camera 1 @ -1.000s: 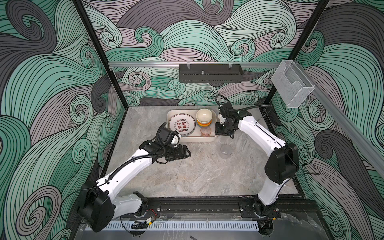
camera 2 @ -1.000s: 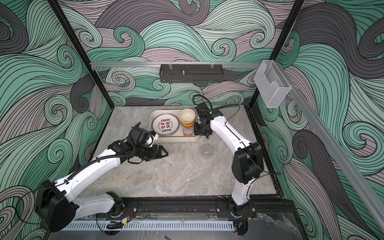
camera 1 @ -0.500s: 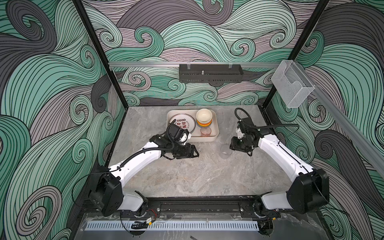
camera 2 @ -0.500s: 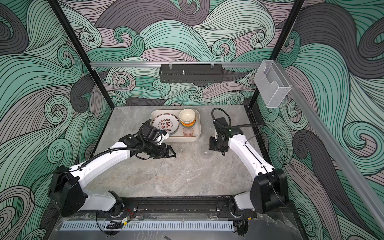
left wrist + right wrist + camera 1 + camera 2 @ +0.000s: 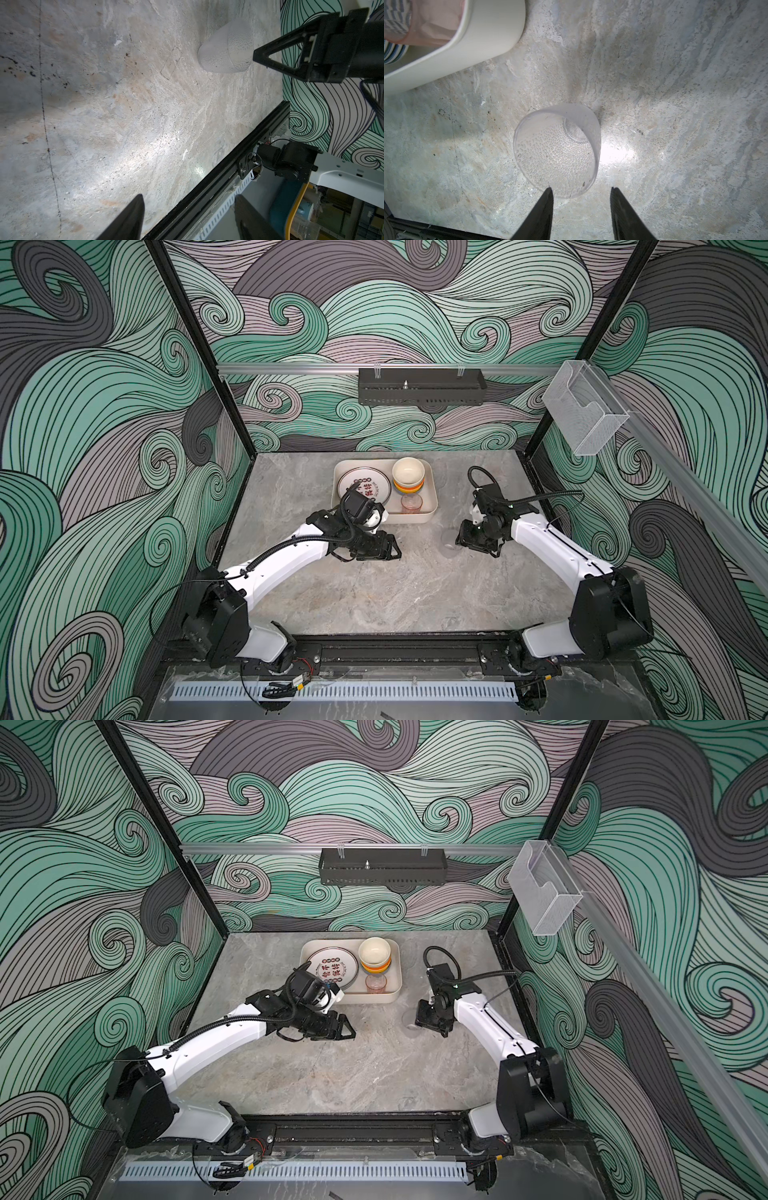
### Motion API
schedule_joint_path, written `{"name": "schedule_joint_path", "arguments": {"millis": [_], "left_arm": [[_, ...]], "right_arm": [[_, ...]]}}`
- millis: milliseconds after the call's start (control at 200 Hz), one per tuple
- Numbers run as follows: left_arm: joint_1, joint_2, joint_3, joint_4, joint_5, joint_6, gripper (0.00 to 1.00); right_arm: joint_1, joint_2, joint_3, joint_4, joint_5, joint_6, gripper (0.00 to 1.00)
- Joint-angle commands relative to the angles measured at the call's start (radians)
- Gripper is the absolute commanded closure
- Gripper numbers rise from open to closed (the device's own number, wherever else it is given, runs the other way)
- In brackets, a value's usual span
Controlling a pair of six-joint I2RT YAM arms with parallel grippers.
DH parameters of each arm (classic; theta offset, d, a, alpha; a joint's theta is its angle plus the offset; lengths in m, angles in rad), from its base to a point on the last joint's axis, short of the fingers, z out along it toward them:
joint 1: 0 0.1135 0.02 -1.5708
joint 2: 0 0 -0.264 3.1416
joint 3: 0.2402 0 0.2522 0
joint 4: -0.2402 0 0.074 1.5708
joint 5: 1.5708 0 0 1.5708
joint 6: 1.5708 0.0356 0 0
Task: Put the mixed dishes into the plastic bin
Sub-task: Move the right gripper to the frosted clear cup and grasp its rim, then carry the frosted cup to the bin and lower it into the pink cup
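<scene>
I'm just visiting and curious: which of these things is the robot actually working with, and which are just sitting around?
Part of the job: plastic bin; in it, plate, stacked bowls, pink cup; clear cup on the table.
Just there: black perforated tray, clear acrylic box.

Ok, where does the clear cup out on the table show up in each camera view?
A top view: clear cup right of centre, off the plastic bin corner.
A top view: cup, same spot.
Left wrist: cup at the right end effector tips.
Right wrist: cup mid-picture.
Landmark: right end effector.
</scene>
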Motion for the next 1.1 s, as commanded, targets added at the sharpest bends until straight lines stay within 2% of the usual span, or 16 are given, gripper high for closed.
{"name": "schedule_joint_path", "arguments": {"millis": [0,255,430,750,1096], "left_arm": [[-0.007,-0.020,0.006,-0.016,-0.024,0.012,0.30],[-0.007,-0.023,0.001,-0.017,-0.033,0.010,0.30],[-0.007,-0.020,-0.004,-0.018,-0.041,0.007,0.31],[-0.005,-0.015,-0.002,-0.021,-0.048,0.003,0.31],[0.014,-0.072,-0.020,-0.059,-0.170,-0.030,0.31]], "right_arm": [[-0.004,0.028,-0.002,0.016,0.009,0.017,0.57],[-0.004,0.068,-0.013,0.026,0.029,0.020,0.66],[-0.004,0.068,-0.025,0.026,0.044,0.016,0.78],[0.010,0.050,-0.012,-0.012,0.113,-0.012,0.92],[0.051,0.029,0.065,-0.062,0.142,-0.034,0.98]]}}
